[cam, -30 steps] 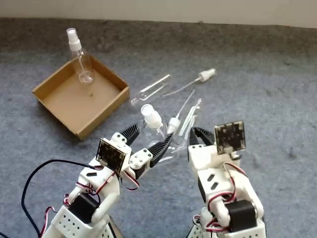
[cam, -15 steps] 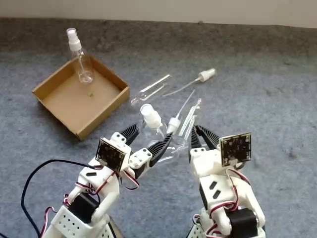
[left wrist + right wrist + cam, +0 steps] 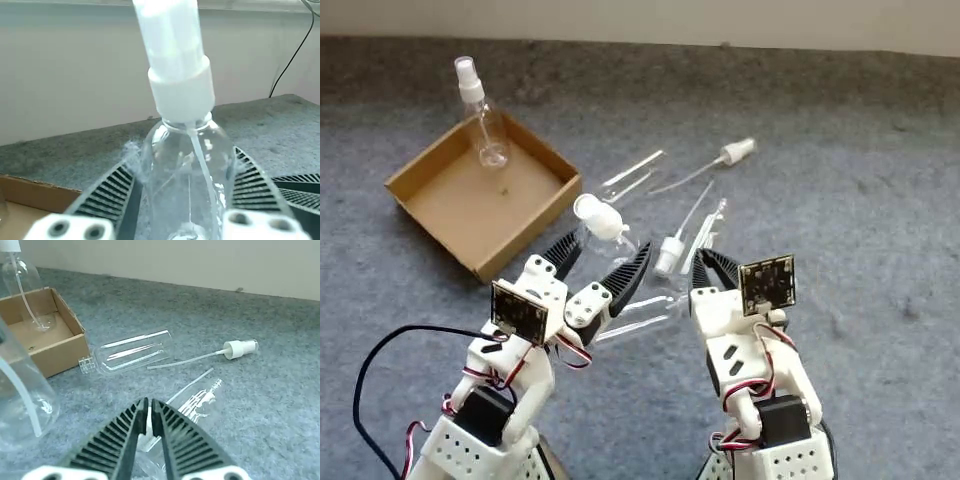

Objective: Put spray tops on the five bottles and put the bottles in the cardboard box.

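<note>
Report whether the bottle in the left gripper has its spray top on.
On. A white spray top caps the bottle, its tube running down inside.

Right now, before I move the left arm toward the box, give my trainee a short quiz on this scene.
1. True or false: the brown cardboard box already holds an upright clear bottle with a white spray top.
2. What is the left hand shut on? A) a bare tube B) a capped clear plastic bottle C) nothing
3. Fill in: the loose white spray top with a long tube rests on the grey carpet beside a lying clear bottle that is ____ (capped/uncapped).
Key: 1 true; 2 B; 3 uncapped.
</note>
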